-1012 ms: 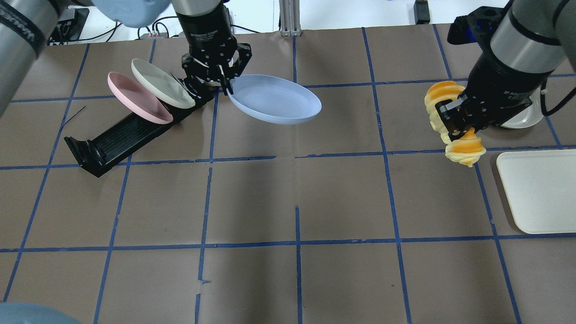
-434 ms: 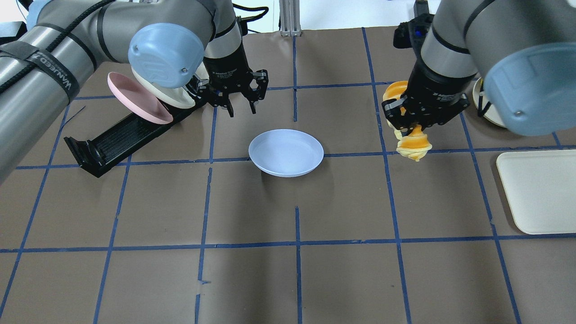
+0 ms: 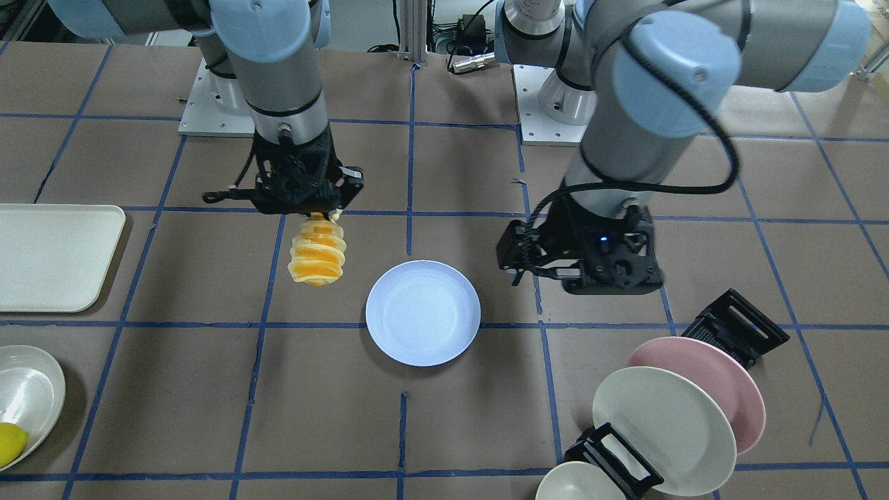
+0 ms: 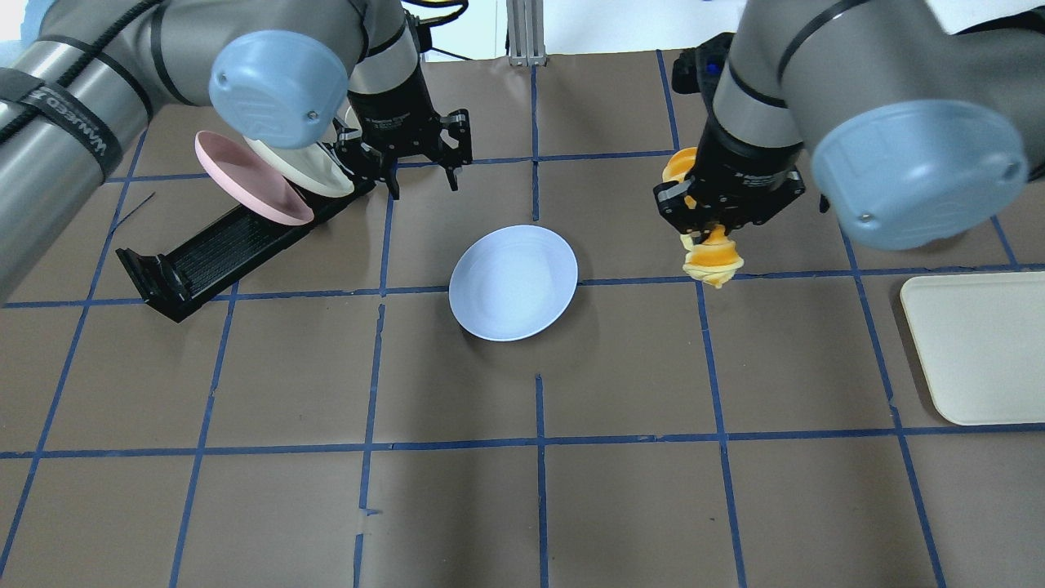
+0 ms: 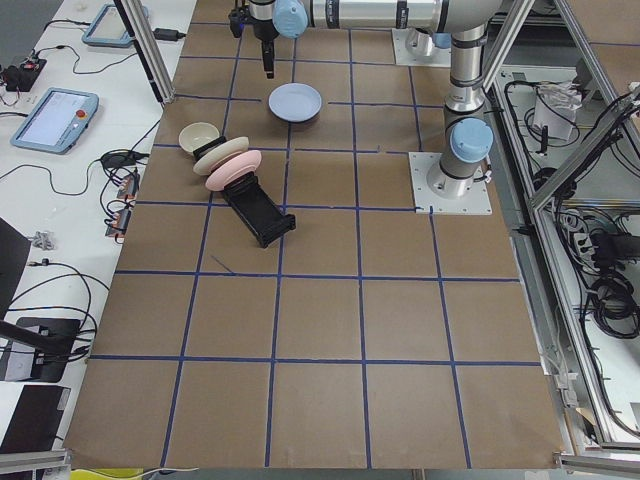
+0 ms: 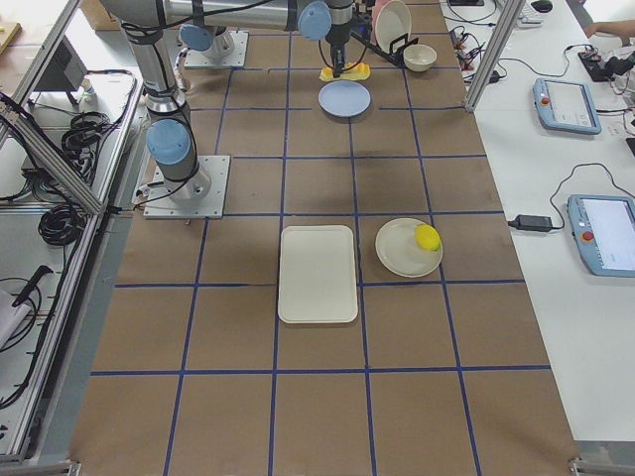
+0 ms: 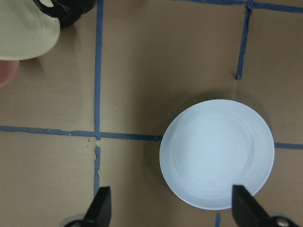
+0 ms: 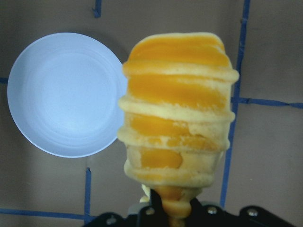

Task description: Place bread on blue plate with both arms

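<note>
right gripper (image 4: 707, 235) was clamped on the bread (image 4: 712, 263), fingers pinching it partway along. the ridged orange-yellow end stuck out past the fingertips and hung down; a smaller bit showed behind the gripper body in the overhead view. bread was held in the air, to the robot's right of the blue plate (image 4: 513, 282), near its rim but not over it. the right wrist cam showed the plate beside the bread, not under it. blue plate lay flat on the brown-paper table (image 4: 620, 367), approx. centre, across a blue tape line, its bare inside showing.

left gripper (image 4: 424, 186) hovered w/ fingers spread wide, holding nothing, apart from the plate and beyond it toward the robot's left. its wrist cam looked straight down, w/ the plate lying toward one fingertip.

only brown paper and blue tape lay btwn bread and plate. just beside the left gripper stood a black rack (image 4: 204, 257) w/ a pink plate (image 4: 245, 175) and a cream-white plate (image 4: 306, 171) leaning in it, and a small cream bowl (image 3: 573, 486) by the rack's end. on the robot's right, well apart, were a white tray (image 4: 976, 347) and a cream dish (image 3: 31, 399) w/ a yellow lemon (image 3: 10, 444) in it.

writing: white letters on a black strap (image 4: 77, 122) round the left arm and small white print on both gripper bodies, too blurred to read.
</note>
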